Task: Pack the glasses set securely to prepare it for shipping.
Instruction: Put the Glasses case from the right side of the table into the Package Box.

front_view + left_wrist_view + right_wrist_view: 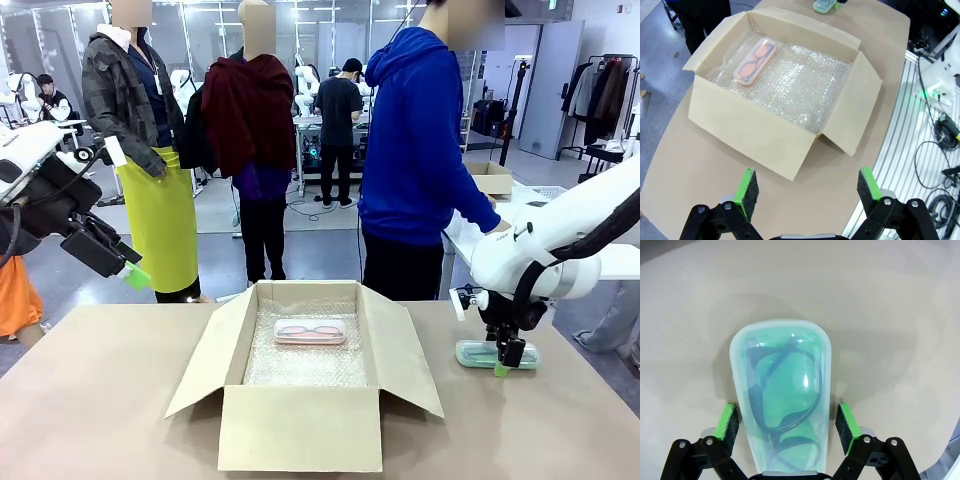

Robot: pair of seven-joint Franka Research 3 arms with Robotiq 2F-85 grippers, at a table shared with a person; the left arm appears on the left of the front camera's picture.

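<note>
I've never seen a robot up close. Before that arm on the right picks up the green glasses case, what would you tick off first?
1. Translucent mint green glasses case sits between the right gripper's fingers: ok.
2. Fingers clamped on it: not ok, a gap shows beside one finger.
3. Brown cardboard box has its flaps open: ok.
4. Bubble wrap lines the box bottom: ok.
5. Free room beside the pale pink translucent case in the box: ok.
6. Left gripper open and held away from the box: ok.
</note>
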